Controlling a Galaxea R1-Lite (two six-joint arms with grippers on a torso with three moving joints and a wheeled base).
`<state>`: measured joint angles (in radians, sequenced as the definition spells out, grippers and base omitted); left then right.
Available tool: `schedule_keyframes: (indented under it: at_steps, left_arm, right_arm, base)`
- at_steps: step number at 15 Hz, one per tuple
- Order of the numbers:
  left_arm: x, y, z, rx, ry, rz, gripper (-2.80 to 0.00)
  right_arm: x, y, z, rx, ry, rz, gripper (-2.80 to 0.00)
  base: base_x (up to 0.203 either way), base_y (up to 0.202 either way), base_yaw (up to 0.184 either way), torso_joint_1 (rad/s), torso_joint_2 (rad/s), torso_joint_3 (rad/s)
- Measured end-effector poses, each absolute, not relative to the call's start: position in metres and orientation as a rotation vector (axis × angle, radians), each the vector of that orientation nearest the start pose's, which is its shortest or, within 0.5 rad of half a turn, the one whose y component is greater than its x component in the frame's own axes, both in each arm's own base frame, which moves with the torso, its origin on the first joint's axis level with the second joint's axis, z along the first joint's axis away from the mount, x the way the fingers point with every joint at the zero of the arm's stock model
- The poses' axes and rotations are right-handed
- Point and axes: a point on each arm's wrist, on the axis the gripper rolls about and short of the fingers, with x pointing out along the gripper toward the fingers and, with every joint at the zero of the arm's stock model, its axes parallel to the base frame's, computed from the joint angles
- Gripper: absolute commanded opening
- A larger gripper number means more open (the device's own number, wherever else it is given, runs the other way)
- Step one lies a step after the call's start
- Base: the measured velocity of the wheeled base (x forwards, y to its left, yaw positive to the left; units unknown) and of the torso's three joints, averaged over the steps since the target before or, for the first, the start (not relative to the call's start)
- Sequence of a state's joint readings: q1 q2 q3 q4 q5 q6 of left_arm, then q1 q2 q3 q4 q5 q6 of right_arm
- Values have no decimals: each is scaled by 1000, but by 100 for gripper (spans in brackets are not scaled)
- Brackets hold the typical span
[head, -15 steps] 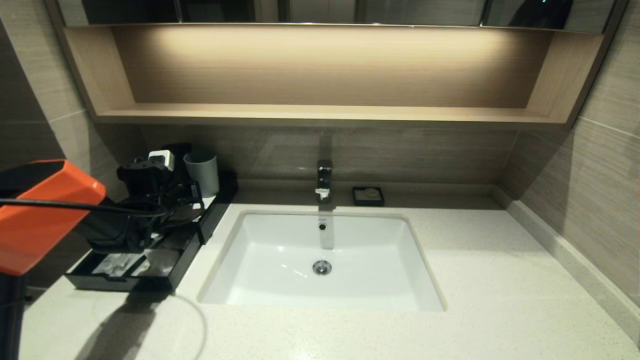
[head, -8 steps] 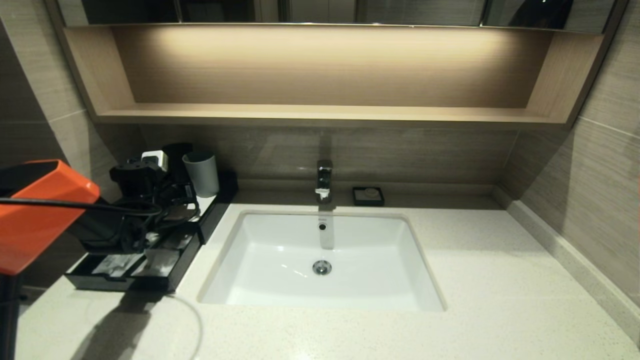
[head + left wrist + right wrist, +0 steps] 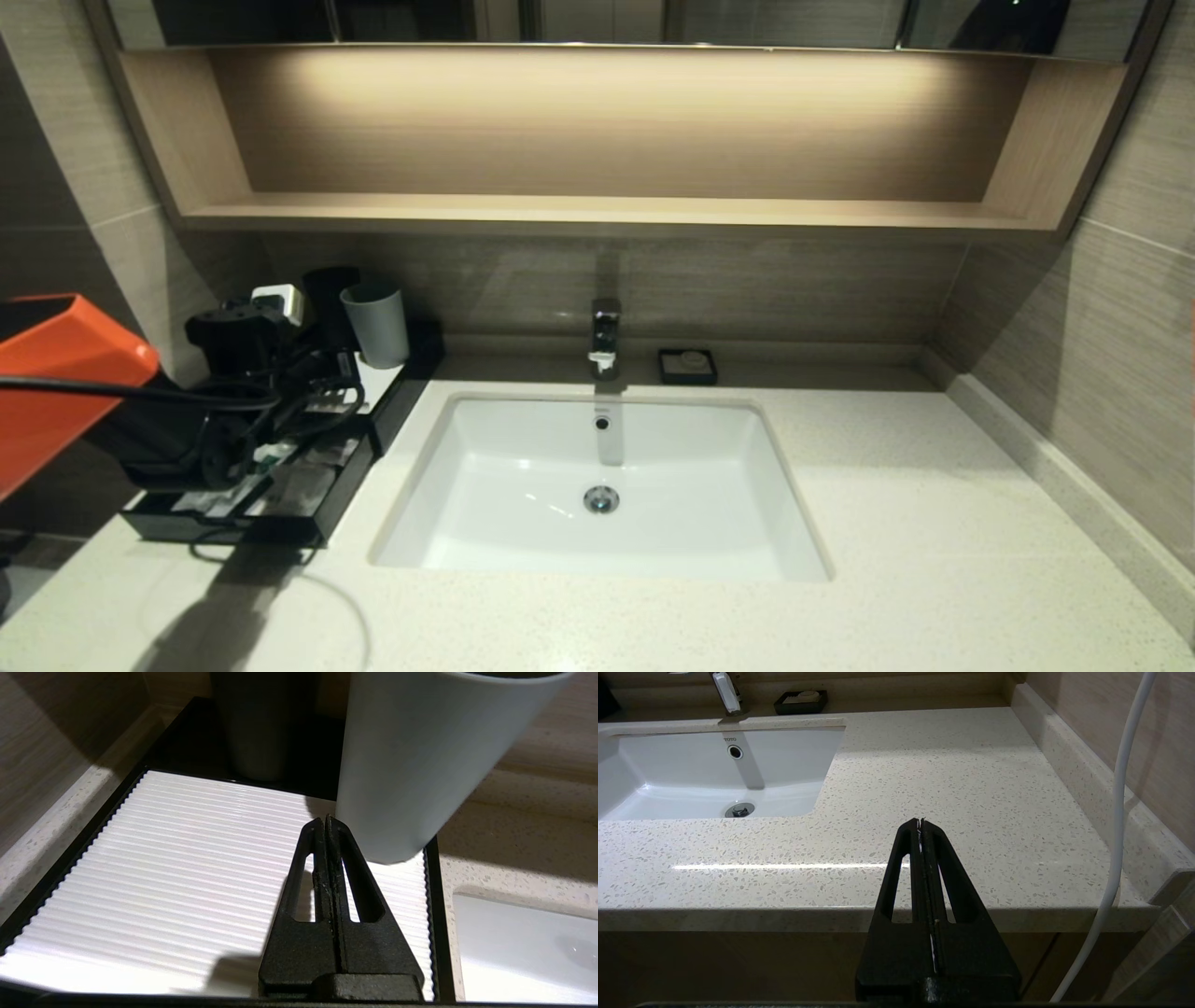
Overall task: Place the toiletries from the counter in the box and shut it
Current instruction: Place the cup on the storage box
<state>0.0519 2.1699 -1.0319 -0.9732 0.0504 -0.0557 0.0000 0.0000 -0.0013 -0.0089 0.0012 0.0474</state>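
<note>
The black box [image 3: 392,411] stands at the counter's [image 3: 934,523] back left, its front drawer [image 3: 233,534] pulled open. Pale plastic-wrapped packets lie in the drawer; one slim packet [image 3: 254,471] shows a green band, and another wrapped item [image 3: 301,485] lies beside it. My left gripper [image 3: 325,817] is shut and empty, just above the box's white ribbed panel [image 3: 187,858], with its tips close to a pale grey cup [image 3: 420,756]. My right gripper [image 3: 920,820] is shut and empty, in front of the counter's front edge, outside the head view.
The grey cup [image 3: 375,324] and a dark cup [image 3: 327,285] stand at the back of the box. The white sink basin [image 3: 523,448], a faucet [image 3: 605,336] and a small black soap dish [image 3: 688,366] lie to the right. A thin cable loops on the counter before the drawer.
My left arm has drawn back to the left and towards me over the box, with the gripper staying shut. The drawer stays open. The right arm has not visibly moved.
</note>
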Motion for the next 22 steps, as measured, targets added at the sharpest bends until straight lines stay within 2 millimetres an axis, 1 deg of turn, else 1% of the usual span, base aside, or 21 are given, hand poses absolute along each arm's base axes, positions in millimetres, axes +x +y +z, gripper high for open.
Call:
schedule_keyframes:
  at_steps: [2,5,12,15,22]
  left_arm:
    - [404,18,108,-55,166,96,-280]
    - [399,9,115,-53,156,75,-280]
    - [393,-6,117,-43,165,43,-280]
    - [397,-7,118,-42,160,41,-280]
    - [409,-13,112,-35,155,29,-280]
  right_arm:
    - [-23,0,77,47,-10,2,-280]
    - [-23,0,77,48,-9,1,-280]
    - [-23,0,76,48,-8,1,-280]
    - [-23,0,76,48,-9,1,-280]
    - [-23,0,76,48,-9,1,-280]
  base:
    - [0,0,0,0,0,0]
    - [0,0,0,0,0,0]
    - [0,0,0,0,0,0]
    - [0,0,0,0,0,0]
    - [0,0,0,0,0,0]
